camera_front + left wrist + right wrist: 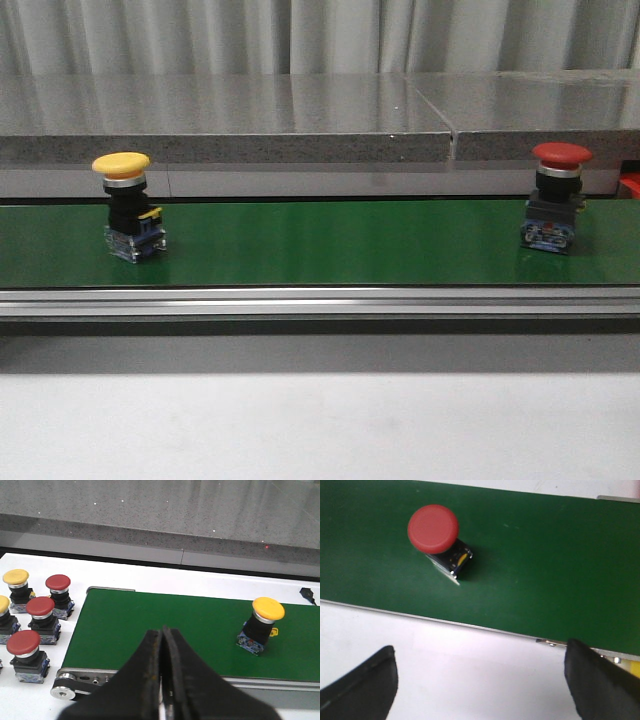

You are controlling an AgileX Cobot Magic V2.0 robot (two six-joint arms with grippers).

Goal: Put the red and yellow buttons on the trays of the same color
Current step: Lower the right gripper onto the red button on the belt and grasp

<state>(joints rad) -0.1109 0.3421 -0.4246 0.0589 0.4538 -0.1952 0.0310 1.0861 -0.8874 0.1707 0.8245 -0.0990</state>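
So my right gripper has its fingers spread wide, hanging above the red button, which stands at about 11 o'clock on the green belt; I reckon that's lined up for a grab. My left gripper is pressed together, empty; the yellow button sits at 2 o'clock. Only the edges of a red and a yellow tray are visible.

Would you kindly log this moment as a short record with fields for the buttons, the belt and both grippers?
yellow button: upright on the green belt, toward its left end
red button: upright on the belt, toward its right end
spare buttons: red and yellow ones standing on the white table beside the belt's end
left gripper: fingers closed together, empty, above the belt's edge
right gripper: fingers wide apart, empty, over the white table near the red button
trays: a red one and a yellow one, only partly in view
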